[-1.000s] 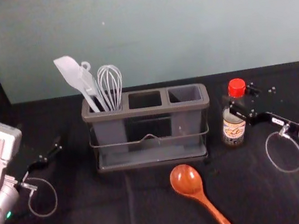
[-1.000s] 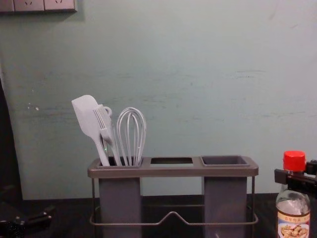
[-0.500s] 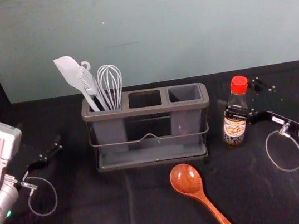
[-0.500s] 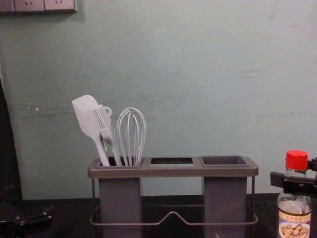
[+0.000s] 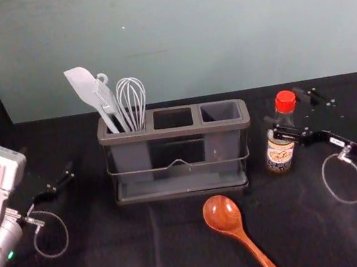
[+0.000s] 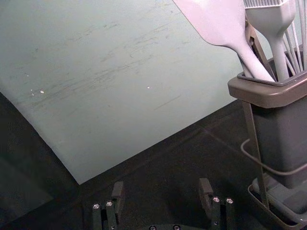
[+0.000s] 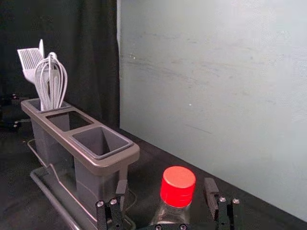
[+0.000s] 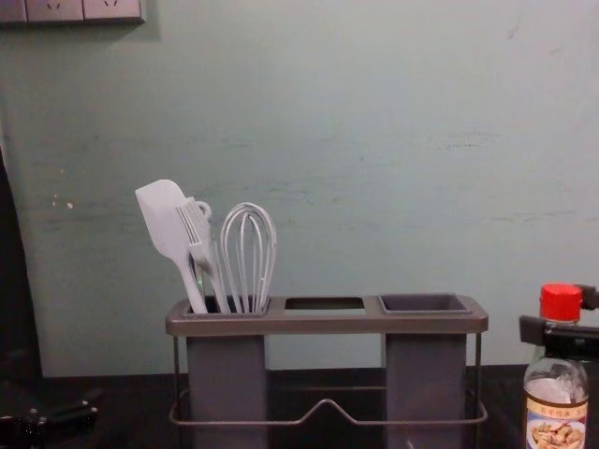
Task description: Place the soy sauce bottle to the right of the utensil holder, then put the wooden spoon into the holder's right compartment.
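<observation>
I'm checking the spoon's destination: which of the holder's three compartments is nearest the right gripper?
The right compartment, at the holder's end beside the bottle. The middle one is farther off; the left one, farthest, holds the whisk.

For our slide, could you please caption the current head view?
Right gripper open around standing soy sauce bottle, beside utensil holder; wooden spoon in front.

one bottle (image 5: 280, 153), one spoon (image 5: 222, 215), one holder (image 5: 174, 133)

Spatula (image 8: 167, 217), brush (image 8: 196, 227), whisk (image 8: 242, 253), 3 sockets (image 8: 56, 9), wall (image 8: 374, 131), dark curtain (image 7: 91, 67)
</observation>
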You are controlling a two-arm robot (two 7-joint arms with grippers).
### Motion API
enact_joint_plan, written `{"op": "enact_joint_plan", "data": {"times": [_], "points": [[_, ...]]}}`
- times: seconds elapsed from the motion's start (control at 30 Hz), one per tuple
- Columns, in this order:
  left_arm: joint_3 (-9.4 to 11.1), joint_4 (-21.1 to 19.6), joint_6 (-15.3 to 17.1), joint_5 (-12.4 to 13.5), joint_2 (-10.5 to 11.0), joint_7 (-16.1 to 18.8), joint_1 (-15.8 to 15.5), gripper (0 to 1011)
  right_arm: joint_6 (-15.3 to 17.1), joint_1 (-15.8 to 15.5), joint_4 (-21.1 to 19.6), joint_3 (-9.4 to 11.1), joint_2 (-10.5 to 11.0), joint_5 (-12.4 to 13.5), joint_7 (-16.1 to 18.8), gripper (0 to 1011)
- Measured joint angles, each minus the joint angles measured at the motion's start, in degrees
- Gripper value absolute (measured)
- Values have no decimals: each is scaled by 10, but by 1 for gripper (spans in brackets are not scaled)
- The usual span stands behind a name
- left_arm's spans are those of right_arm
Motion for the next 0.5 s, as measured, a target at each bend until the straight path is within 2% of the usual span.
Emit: {"op": "enact_joint_plan", "data": {"times": [0.27,0.5], "points": [[0,0,0,0,0,0,0,1011,1,-36,-52,25,16,-3,-17,1002],[0,0,0,0,0,0,0,1012,-12,-73,-104,54,28,-1,-26,1002]]}}
